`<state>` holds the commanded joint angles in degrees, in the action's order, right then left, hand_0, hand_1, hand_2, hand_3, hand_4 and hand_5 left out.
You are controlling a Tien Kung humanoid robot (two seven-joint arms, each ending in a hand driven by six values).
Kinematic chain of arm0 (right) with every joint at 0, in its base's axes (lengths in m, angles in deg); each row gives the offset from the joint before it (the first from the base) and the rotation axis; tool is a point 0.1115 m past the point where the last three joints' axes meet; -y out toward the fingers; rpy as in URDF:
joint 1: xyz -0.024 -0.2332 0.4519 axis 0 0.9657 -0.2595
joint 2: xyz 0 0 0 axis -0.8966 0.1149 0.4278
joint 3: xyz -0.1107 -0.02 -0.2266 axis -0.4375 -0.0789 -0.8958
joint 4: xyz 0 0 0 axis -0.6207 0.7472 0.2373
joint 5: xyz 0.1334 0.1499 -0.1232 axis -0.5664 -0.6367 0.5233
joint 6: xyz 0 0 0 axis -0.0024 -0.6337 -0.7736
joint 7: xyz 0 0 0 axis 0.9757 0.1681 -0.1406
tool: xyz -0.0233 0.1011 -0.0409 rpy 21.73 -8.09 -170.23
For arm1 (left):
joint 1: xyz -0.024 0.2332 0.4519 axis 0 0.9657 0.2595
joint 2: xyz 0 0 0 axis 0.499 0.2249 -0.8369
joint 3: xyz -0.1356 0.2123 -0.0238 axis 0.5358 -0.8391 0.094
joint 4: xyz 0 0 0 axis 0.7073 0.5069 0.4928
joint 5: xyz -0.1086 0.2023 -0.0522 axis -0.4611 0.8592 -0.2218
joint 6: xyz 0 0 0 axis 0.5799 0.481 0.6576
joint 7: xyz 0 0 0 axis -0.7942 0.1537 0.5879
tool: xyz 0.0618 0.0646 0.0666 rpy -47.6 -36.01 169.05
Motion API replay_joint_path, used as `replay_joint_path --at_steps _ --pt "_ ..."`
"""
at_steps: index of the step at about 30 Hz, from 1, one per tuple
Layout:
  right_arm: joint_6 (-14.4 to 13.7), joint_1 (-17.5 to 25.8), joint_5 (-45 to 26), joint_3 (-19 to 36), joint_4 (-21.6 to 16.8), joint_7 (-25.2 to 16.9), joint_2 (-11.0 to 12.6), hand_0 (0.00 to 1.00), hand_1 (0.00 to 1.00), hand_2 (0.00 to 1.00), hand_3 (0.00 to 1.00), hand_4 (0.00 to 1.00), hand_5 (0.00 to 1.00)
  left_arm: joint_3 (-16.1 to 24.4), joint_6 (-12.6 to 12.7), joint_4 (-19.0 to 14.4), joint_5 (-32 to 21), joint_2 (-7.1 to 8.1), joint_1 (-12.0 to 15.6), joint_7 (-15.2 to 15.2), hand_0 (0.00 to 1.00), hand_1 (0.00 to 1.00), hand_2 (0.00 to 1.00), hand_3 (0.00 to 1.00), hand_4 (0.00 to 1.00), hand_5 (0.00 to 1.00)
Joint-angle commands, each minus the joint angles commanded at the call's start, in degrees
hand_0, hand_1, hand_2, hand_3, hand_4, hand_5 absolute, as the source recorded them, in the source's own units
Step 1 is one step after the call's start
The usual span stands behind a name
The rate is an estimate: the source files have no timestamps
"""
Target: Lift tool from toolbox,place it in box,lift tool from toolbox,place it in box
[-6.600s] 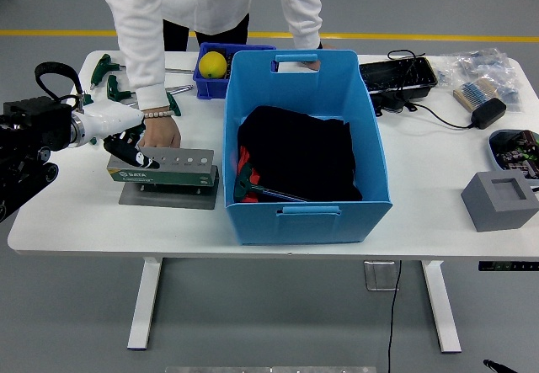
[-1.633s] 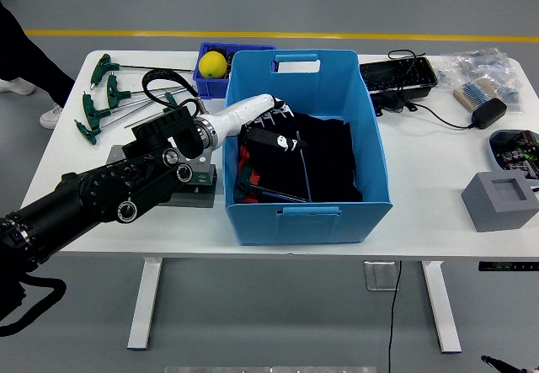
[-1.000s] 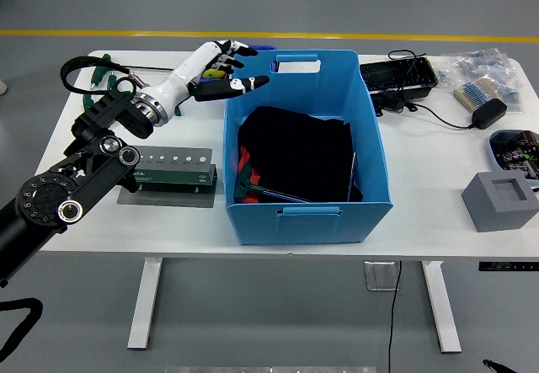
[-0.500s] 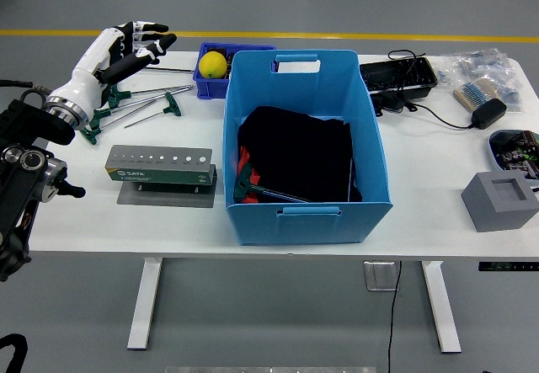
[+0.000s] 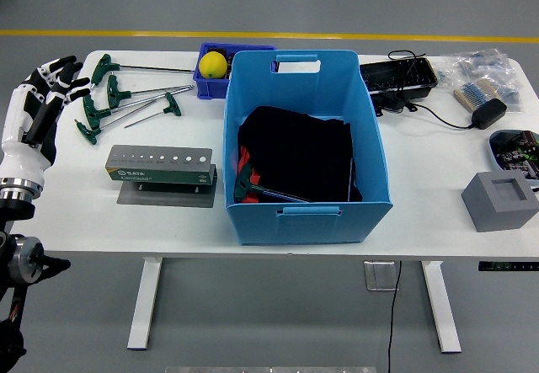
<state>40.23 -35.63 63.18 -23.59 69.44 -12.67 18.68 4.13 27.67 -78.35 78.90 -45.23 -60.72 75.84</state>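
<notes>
White-shelled left hand (image 5: pixel 42 103) spread beside slotted metal toolbox (image 5: pixel 160 163).

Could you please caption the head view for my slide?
Left hand open beside T-handle tools; blue box holds two tools.

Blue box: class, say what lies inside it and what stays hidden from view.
Inside the blue box lie a black cloth, something red at its left edge, a green-handled tool, and a second tool. Whatever sits beneath the cloth is covered.

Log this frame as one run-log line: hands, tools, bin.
left hand: open, empty, over table's left edge | right hand: not in view | tool rack: empty | T-handle tools: loose on table | blue bin: two tools inside
</notes>
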Motion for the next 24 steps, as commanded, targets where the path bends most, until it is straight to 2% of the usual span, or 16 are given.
replay_joint_path --at_steps 3,5,9,13,17,24 --pt "-0.2 -0.2 -0.2 -0.1 -0.1 0.0 0.0 0.679 0.66 0.718 0.563 0.792 0.674 2.5 -0.8 -1.7 -1.1 0.14 3.0 0.7 0.621 0.677 0.762 0.705 0.899 0.634" --pt "-0.3 -0.3 0.2 0.0 -0.1 0.1 0.0 0.68 0.659 0.718 0.563 0.792 0.674 4.0 -1.6 -2.6 -0.9 0.21 3.5 1.4 0.639 0.681 0.787 0.722 0.893 0.646" --pt "-0.3 -0.6 -0.4 -0.9 -0.4 -0.2 -0.1 0.68 0.659 0.718 0.563 0.792 0.674 6.7 -3.8 -3.7 0.2 0.25 2.3 2.9 0.639 0.681 0.787 0.722 0.893 0.646" --pt "-0.3 -1.1 -1.4 -2.0 -0.6 -0.6 -0.2 0.681 0.661 0.719 0.563 0.791 0.674 7.2 -5.5 -3.5 0.4 0.28 0.0 4.0 0.647 0.682 0.791 0.729 0.893 0.657" --pt "-0.4 -1.3 -1.4 -2.4 -0.8 -0.7 -0.5 0.68 0.661 0.719 0.563 0.792 0.674 6.9 -6.3 -3.2 1.2 0.22 -0.6 4.9 0.655 0.685 0.798 0.733 0.894 0.663" --pt "-0.6 -1.4 -1.6 -3.1 -0.9 -0.8 -0.6 0.681 0.662 0.72 0.565 0.791 0.674 7.0 -6.2 -2.6 1.5 0.25 -0.2 5.2 0.656 0.692 0.8 0.736 0.892 0.665"
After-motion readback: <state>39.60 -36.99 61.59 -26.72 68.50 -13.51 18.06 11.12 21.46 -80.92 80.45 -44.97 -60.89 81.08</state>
